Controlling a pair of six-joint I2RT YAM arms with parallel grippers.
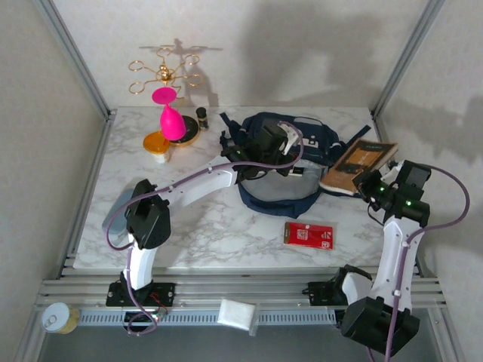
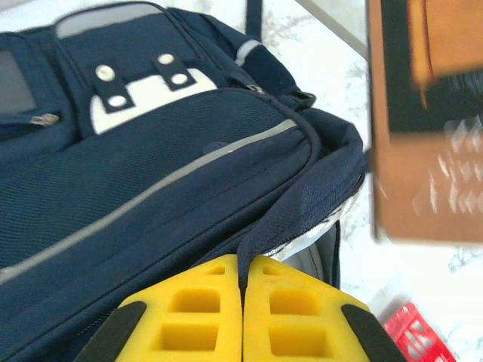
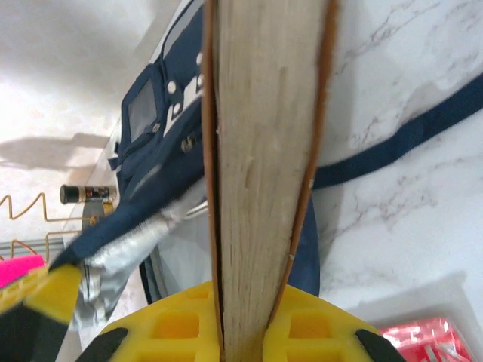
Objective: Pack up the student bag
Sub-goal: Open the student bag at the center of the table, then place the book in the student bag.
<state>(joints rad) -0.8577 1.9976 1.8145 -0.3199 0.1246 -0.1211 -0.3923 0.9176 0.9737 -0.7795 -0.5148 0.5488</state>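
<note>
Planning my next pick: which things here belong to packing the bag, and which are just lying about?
Job: student bag, its edge pinched by left tool; book in right tool; red packet, probably.
Lying about: gold rack, pink goblet, orange tub, dark bottle.

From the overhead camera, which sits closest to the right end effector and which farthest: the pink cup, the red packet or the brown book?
1. Brown book: clamped in the right end effector, on the right side.
2. Red packet: lying flat to its left, toward the near edge.
3. Pink cup: far back on the left, beyond the student bag.
</note>
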